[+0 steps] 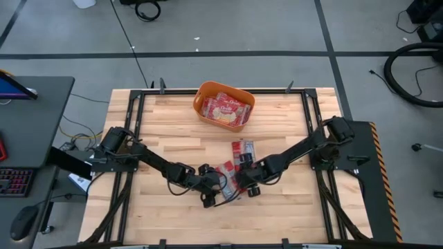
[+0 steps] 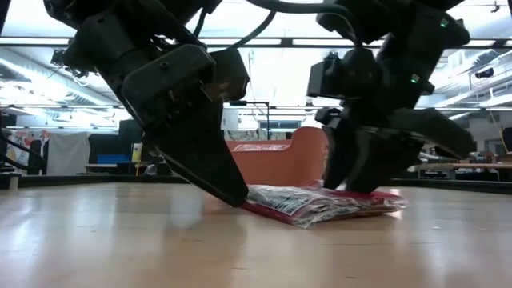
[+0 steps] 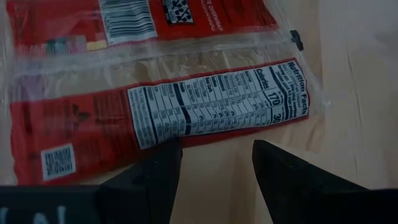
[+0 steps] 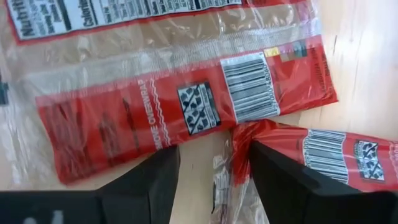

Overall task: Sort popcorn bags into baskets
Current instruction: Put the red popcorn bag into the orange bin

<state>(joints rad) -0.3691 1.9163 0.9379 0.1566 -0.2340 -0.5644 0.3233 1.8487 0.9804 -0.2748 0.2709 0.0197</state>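
Note:
A few red popcorn bags [image 1: 239,162] lie flat in a small overlapping heap on the wooden table [image 1: 173,149], seen as a low pile [image 2: 320,204] in the low view. My left gripper [image 1: 210,196] [image 3: 214,149] is open, low at the near edge of a packet showing its nutrition label [image 3: 217,106]. My right gripper [image 1: 248,188] [image 4: 214,152] is open, over a packet with a barcode [image 4: 186,112] and the crumpled end of another [image 4: 249,134]. The orange tub [image 1: 202,111] stands near the far edge with packets inside. My left gripper has one fingertip [image 3: 166,152] at the near edge of the nutrition-label packet, slanting down from the table's left. I cannot tell whether it touches. My right gripper points down on the heap, one finger [image 4: 273,165] at the second packet's crumpled end. Whether it touches cannot be told.
The two grippers work close together at the table's near middle [image 2: 232,192] [image 2: 352,180]. The tub [image 2: 296,156] stands behind the heap. Bare wood lies to the left and right of the heap. Black frame rails [image 1: 138,111] run along the table's sides.

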